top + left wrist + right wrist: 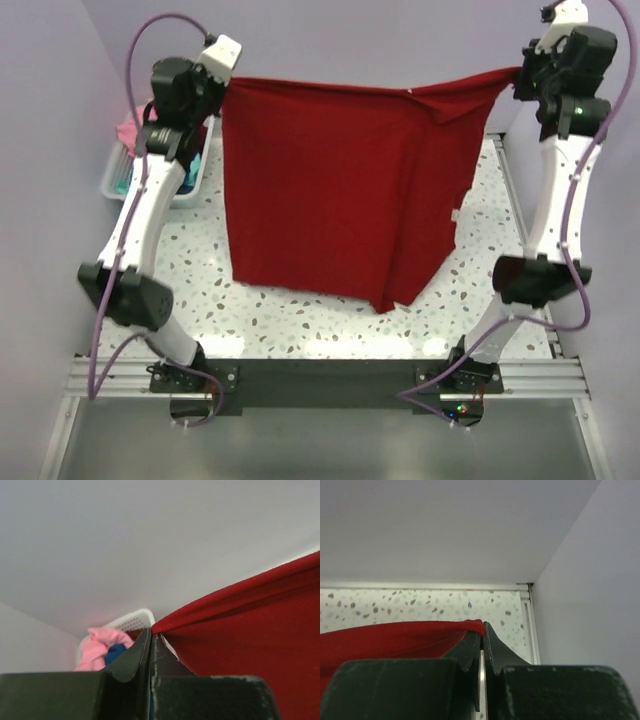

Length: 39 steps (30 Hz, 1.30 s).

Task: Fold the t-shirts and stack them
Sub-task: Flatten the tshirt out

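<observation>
Both your arms are raised high and spread wide. The left gripper [222, 88] pinches one top corner of the deep red t-shirt [330, 190], and the right gripper [518, 78] pinches the other. A white basket [188, 182] behind the left arm holds a pink t-shirt [100, 647] and a blue t-shirt [115, 652]. The red shirt hangs as a sheet over the speckled table [200, 270], top edge taut and right side doubled over. Hem contact with the table: cannot tell.

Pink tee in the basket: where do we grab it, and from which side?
Probably the bunched crest of the pink t-shirt, where it humps above the basket rim; come straight down from above. The basket walls block any side approach, and a blue t-shirt sits tucked against it, so pinch the pink hump only.
</observation>
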Tool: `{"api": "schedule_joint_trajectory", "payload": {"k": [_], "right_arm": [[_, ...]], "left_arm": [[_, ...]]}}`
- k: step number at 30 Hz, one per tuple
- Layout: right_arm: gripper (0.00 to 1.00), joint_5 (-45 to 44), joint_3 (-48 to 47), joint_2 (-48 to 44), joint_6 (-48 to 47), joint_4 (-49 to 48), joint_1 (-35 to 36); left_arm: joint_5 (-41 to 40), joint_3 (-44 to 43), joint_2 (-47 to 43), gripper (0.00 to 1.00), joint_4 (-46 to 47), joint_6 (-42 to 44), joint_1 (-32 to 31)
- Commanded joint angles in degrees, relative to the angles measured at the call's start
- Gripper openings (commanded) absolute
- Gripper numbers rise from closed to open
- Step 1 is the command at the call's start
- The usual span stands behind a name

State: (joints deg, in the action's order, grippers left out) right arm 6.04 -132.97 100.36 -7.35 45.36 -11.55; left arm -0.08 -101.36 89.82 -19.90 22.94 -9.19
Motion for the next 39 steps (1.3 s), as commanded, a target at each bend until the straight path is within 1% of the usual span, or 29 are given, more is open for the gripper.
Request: {"api": "schedule_joint_trajectory", "payload": {"k": [1,2,3,4,5,6,7,8,9,10,11,13,14,16,17,18,19,20,21,22,23,25,26,28,29,30,32,36,39], "right_arm": [[0.0,-1.73,-17.1,8.4,2.43,-5.12,-0.49],[0.0,-1.91,-24.28,9.5,2.43,-5.37,-0.49],[0.0,-2.26,-25.4,9.59,2.17,-6.77,-0.49],[0.0,-2.7,-24.37,8.38,1.73,-12.52,-0.49],[0.0,-3.23,-17.74,3.32,0.51,-16.67,-0.58],[0.0,-4.8,-13.94,0.57,-0.28,-21.06,-0.49],[0.0,-5.42,-11.2,-1.55,-1.07,-27.46,-0.58],[0.0,-5.86,-9.96,-4.09,-2.74,-29.09,-0.49],[0.0,-5.95,-10.81,-4.46,-3.71,-29.97,-0.49],[0.0,-7.7,-12.13,-4.47,-4.5,-30.33,-0.49],[0.0,-8.5,-14.4,-4.47,-6.42,-30.33,-0.58],[0.0,-8.33,-14.08,-5.17,-8.02,-29.99,-0.49],[0.0,-7.63,-10.16,-5.95,-8.55,-29.55,-0.58],[0.0,-6.22,-3.39,-10.08,-9.08,-27.97,-0.49],[0.0,-2.04,6.05,-12.01,-9.95,-27.35,-0.49],[0.0,-0.52,11.36,-15.51,-10.39,-26.82,-0.49],[0.0,0.8,16.72,-17.63,-10.83,-25.69,-0.49],[0.0,4.12,27.22,-19.39,-13.62,-24.98,-0.4],[0.0,4.33,32.45,-21.15,-14.87,-24.63,-0.23],[0.0,4.33,37.38,-24.82,-15.75,-24.27,-0.14],[0.0,4.5,46.04,-26.42,-18.81,-23.66,-0.14],[0.0,2.93,53.57,-31.33,-22.6,-23.04,-0.23],[0.0,2.83,59.6,-32.93,-24.18,-22.08,-0.14],[0.0,2.22,64.91,-35.48,-26.91,-20.15,-0.14],[0.0,2.22,69.12,-37.58,-28.58,-18.92,-0.14],[0.0,2.22,70.81,-38.21,-29.81,-17.43,-0.14],[0.0,2.57,75.28,-38.83,-31.49,-13.56,-0.14],[0.0,1.52,79.96,-36.03,-34.74,-8.55,-0.14],[0.0,3.36,80.5,-34.7,-40.27,0.93,-0.14]], "left_arm": [[-3.18,-17.77,9.91,0.0,9.45,-3.24,0.67],[-3.0,-28.35,12.63,0.0,7.79,-3.77,0.67],[-3.43,-33.41,14.92,0.0,7.42,-4.39,0.67],[-3.61,-37.46,18.25,0.0,7.51,-4.39,0.67],[-3.53,-41.42,18.72,0.0,9.51,-4.05,0.67],[-3.27,-41.03,17.16,0.0,11.79,-3.35,0.67],[-3.35,-38.93,15.31,0.0,14.77,-3.08,0.75],[-3.35,-31.95,12.86,0.0,22.72,-2.81,0.75],[-2.66,-28.05,7.88,0.0,26.19,-1.94,0.75],[-1.87,-24.45,5.65,0.0,29.1,-1.24,0.75],[-1.34,-18.93,3.8,0.0,32.61,-0.45,0.75],[-0.19,-14.94,0.36,0.0,33.26,2.45,0.75],[0.77,-9.52,-0.78,0.0,32.83,3.85,0.75],[3.49,-0.2,-6.22,0.0,35.27,8.33,0.75],[4.81,9.94,-8.06,0.0,37.72,10.09,0.75],[7.35,14.74,-11.39,0.0,38.35,13.24,0.67],[8.42,19.31,-12.81,0.0,38.88,14.32,0.67],[9.04,27.02,-13.96,0.0,38.89,14.59,0.58],[11.04,30.31,-15.8,0.0,38.19,15.2,0.58],[12.02,33.48,-16.77,0.0,37.22,16.08,0.14],[12.46,40.12,-17.74,0.0,36.35,16.95,-0.3],[13.78,46.75,-21.08,0.0,36.25,19.5,-1.7],[14.4,52.78,-22.13,0.0,35.29,20.82,-2.4],[14.66,58.53,-25.04,0.0,34.85,24.07,-4.51],[15.19,62.65,-25.65,0.02,32.32,25.65,-5.22],[14.85,64.6,-26.44,0.02,31.77,27.67,-5.83],[13.88,68.91,-26.1,0.04,30.29,28.91,-7.42],[11.33,71.83,-22.51,0.06,27.47,28.92,-8.56],[12.81,72.01,-22.23,0.08,21.5,29.87,-8.65]]}}
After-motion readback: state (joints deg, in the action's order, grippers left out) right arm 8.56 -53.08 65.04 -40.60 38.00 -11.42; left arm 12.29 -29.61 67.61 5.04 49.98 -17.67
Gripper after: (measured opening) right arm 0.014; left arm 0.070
